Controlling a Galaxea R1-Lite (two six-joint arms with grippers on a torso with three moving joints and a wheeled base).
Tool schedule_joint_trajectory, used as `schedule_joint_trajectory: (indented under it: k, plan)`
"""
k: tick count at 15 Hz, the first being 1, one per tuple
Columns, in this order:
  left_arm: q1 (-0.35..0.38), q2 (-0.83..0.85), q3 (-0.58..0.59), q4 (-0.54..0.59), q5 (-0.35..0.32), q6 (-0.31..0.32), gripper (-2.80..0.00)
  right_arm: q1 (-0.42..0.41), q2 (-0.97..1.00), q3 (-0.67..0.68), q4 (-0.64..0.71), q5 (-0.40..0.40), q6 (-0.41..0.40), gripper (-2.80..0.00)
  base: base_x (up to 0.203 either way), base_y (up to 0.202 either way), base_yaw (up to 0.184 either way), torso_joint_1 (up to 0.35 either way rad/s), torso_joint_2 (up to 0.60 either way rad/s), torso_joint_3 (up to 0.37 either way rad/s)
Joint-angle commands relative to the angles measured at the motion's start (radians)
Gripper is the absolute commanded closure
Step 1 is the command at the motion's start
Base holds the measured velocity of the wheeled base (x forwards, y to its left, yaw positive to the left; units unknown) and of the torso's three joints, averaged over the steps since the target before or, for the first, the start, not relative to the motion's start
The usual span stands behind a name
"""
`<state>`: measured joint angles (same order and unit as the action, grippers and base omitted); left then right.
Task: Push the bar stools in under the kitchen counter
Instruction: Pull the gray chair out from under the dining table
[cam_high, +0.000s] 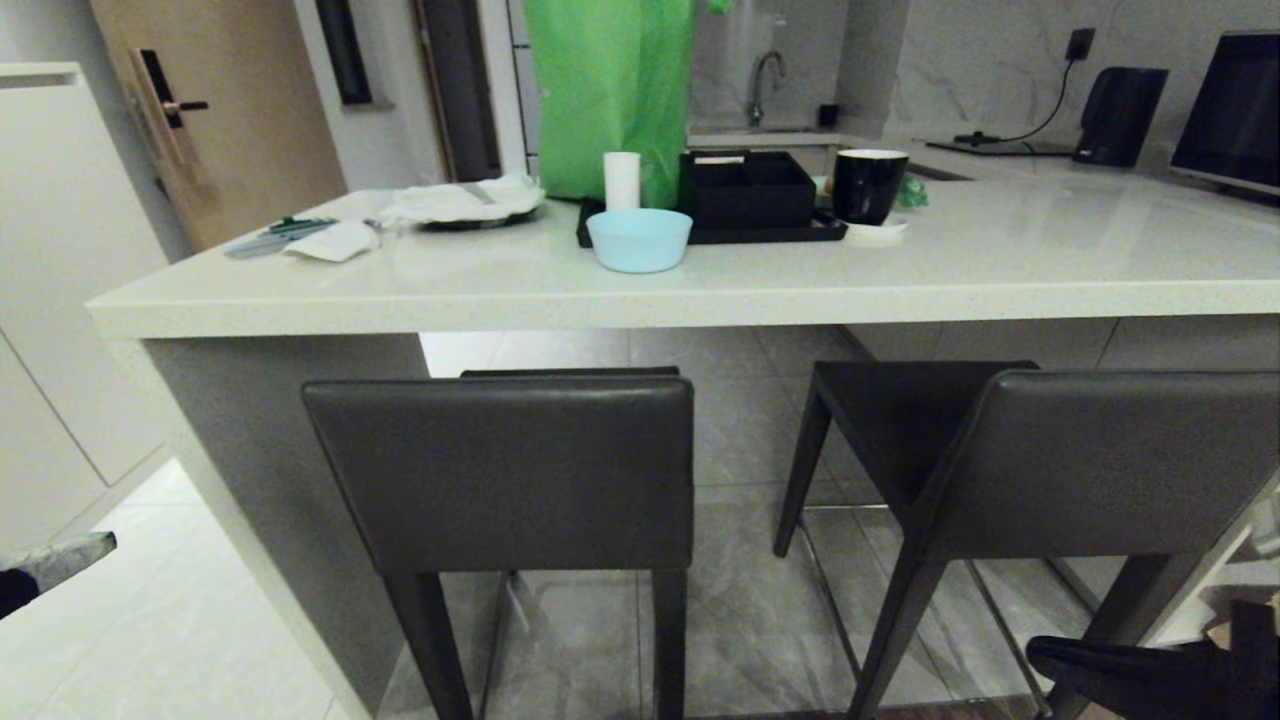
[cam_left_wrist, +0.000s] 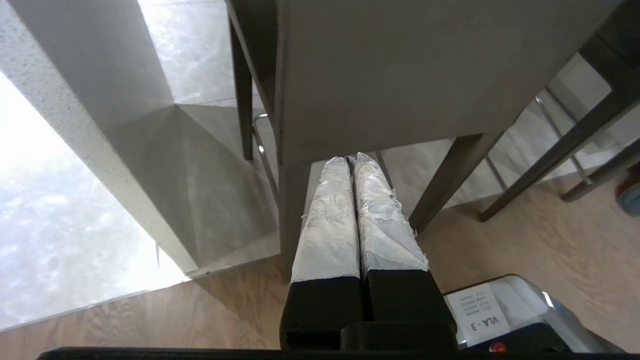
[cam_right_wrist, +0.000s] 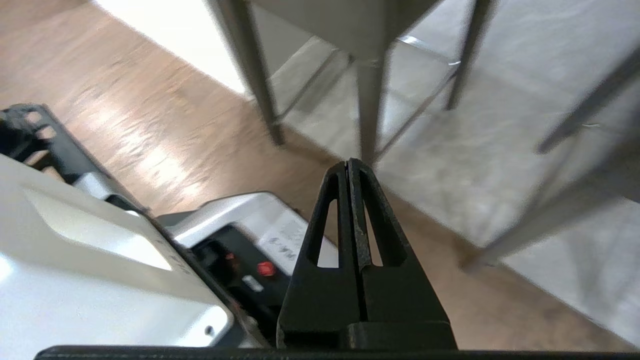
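two dark grey leather-look bar stools with low rectangular backrests stand before the pale speckled stone table (cam_high: 700, 300): the left stool (cam_high: 505, 470) square to it, seat barely under the slab, the right stool (cam_high: 1080, 460) skewed and further out. the left end effector (cam_left_wrist: 352, 160), tape-wrapped and clenched on nothing, sits to the left of the left stool's backrest; the right end effector (cam_right_wrist: 348, 162), also clenched empty, hangs low near the right stool's legs. best to press flat and centred on each backrest, pushing straight so neither stool twists or tips.

Pale blue bowl (cam_high: 639, 240), black mug (cam_high: 868, 185), black tray (cam_high: 745, 190), green bag (cam_high: 608, 95) (behind), white roll (cam_high: 621, 180).
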<state>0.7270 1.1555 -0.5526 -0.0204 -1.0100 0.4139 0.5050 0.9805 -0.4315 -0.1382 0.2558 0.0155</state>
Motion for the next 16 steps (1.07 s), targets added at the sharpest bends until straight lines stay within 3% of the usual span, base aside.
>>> schedule_joint_trajectory:
  k: [1, 4, 9, 10, 12, 14, 15, 16]
  plan:
    - [-0.031, 0.165, -0.054, -0.005, -0.005, 0.009, 0.0, 0.053, 0.211, -0.008, -0.101, 0.0, 0.026, 0.0, 0.0, 0.0, 0.0, 0.0, 0.0, 0.0]
    - [-0.068, 0.334, -0.131, -0.057, -0.001, 0.021, 0.0, 0.094, 0.428, -0.042, -0.273, -0.011, 0.046, 0.0, 0.0, 0.0, 0.0, 0.0, 0.0, 0.0]
    - [-0.139, 0.528, -0.23, -0.175, -0.01, 0.053, 0.0, 0.103, 0.654, -0.222, -0.407, -0.031, 0.104, 0.0, 0.0, 0.0, 0.0, 0.0, 0.0, 0.0]
    - [-0.149, 0.556, -0.232, -0.213, -0.012, 0.054, -2.8, 0.103, 0.694, -0.247, -0.466, -0.048, 0.108, -2.8, 0.0, 0.0, 0.0, 0.0, 0.0, 0.0]
    - [-0.157, 0.639, -0.232, -0.318, -0.019, 0.047, -2.8, 0.103, 0.777, -0.284, -0.581, -0.056, 0.112, -2.8, 0.0, 0.0, 0.0, 0.0, 0.0, 0.0]
    - [-0.153, 0.735, -0.227, -0.482, -0.053, 0.038, -2.8, 0.102, 0.858, -0.282, -0.649, 0.0, 0.111, -2.8, 0.0, 0.0, 0.0, 0.0, 0.0, 0.0]
    - [-0.149, 0.77, -0.224, -0.527, -0.085, 0.032, -2.8, 0.101, 0.891, -0.266, -0.673, 0.045, 0.111, -2.8, 0.0, 0.0, 0.0, 0.0, 0.0, 0.0]
    - [-0.147, 0.791, -0.226, -0.542, -0.16, 0.028, -2.8, 0.095, 0.927, -0.256, -0.723, 0.073, 0.111, -2.8, 0.0, 0.0, 0.0, 0.0, 0.0, 0.0]
